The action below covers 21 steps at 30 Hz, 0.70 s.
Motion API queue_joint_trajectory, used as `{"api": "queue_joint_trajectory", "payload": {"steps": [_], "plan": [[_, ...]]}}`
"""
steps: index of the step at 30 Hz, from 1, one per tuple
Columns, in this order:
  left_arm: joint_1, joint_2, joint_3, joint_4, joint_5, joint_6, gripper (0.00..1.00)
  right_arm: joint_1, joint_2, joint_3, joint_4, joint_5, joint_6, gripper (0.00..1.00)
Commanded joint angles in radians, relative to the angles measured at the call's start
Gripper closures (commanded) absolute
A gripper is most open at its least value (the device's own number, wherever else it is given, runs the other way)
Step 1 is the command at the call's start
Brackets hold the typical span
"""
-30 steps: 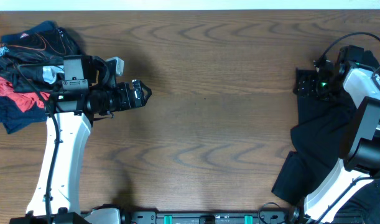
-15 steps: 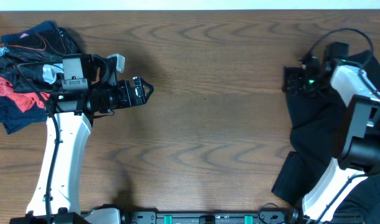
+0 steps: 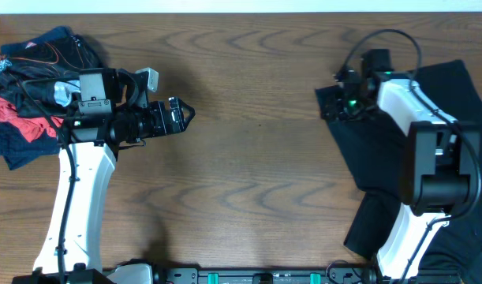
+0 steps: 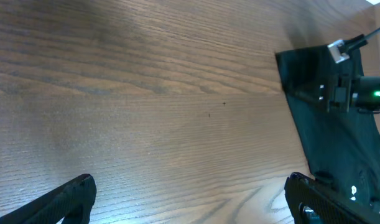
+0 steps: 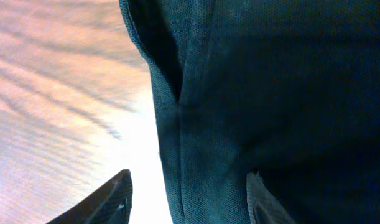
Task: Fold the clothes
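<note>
A large black T-shirt (image 3: 375, 154) lies crumpled along the right side of the table and hangs over its front edge. My right gripper (image 3: 329, 102) is only partly closed on the shirt's far left corner and holds it low over the wood. In the right wrist view the dark fabric (image 5: 270, 93) fills the space between my fingers (image 5: 190, 196). My left gripper (image 3: 181, 116) is open and empty, hovering left of centre and pointing right. Its wrist view (image 4: 190, 199) shows bare wood, with the shirt (image 4: 339, 143) at the far right.
A pile of other clothes (image 3: 28, 102), black, red and navy, sits at the far left of the table behind my left arm. The wooden tabletop (image 3: 256, 173) stretches between the two arms.
My right gripper has moved left and slightly toward the far edge, dragging the shirt's corner with it and spreading the fabric toward the centre. The left arm has not moved.
</note>
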Motion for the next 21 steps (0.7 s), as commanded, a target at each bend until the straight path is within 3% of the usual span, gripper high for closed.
{"api": "queue_joint_trajectory", "payload": {"steps": [1, 14, 21], "plan": [[-0.002, 0.001, 0.021, 0.003, 0.018, 0.021, 0.02, 0.103, 0.056, -0.021, -0.020, -0.031, 0.020, 0.41], [-0.002, 0.001, 0.021, -0.001, 0.018, 0.021, 0.02, 0.395, 0.056, -0.021, -0.016, -0.031, 0.080, 0.31], [-0.002, 0.001, 0.021, -0.001, 0.017, 0.025, 0.02, 0.348, 0.055, 0.041, -0.028, -0.007, 0.105, 0.14]]}}
